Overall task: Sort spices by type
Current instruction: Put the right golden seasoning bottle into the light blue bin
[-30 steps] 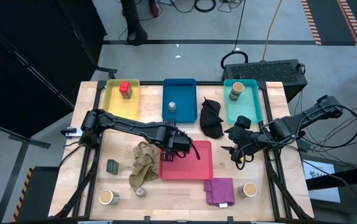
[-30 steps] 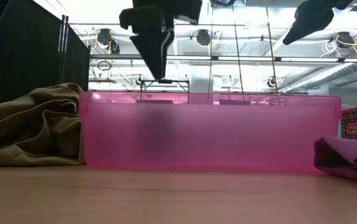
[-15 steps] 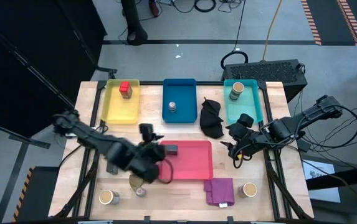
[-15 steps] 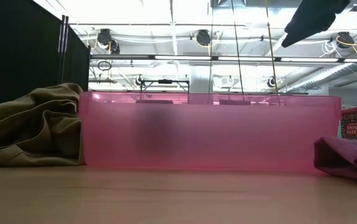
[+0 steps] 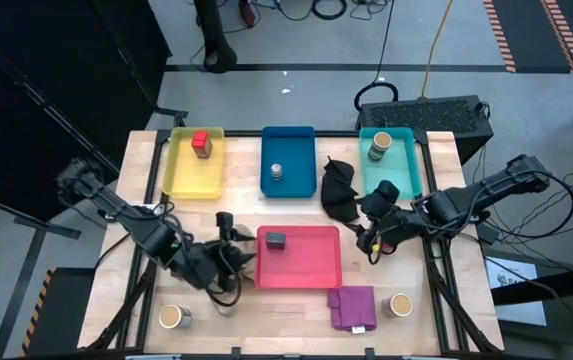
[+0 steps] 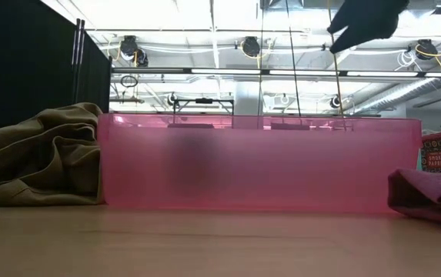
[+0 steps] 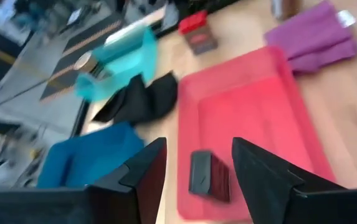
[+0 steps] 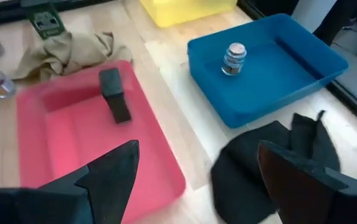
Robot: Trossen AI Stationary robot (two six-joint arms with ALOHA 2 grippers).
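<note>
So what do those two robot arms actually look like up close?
Both are dark, almost black, jointed limbs with black cables looping alongside. The left gripper and right gripper each end in two flat, angular black jaws. The right arm carries a small yellow detail near its wrist.

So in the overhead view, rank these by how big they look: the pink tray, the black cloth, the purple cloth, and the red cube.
Largest to smallest in the high view:
1. pink tray
2. black cloth and purple cloth, which look about alike, so I won't rank them
3. red cube
</note>
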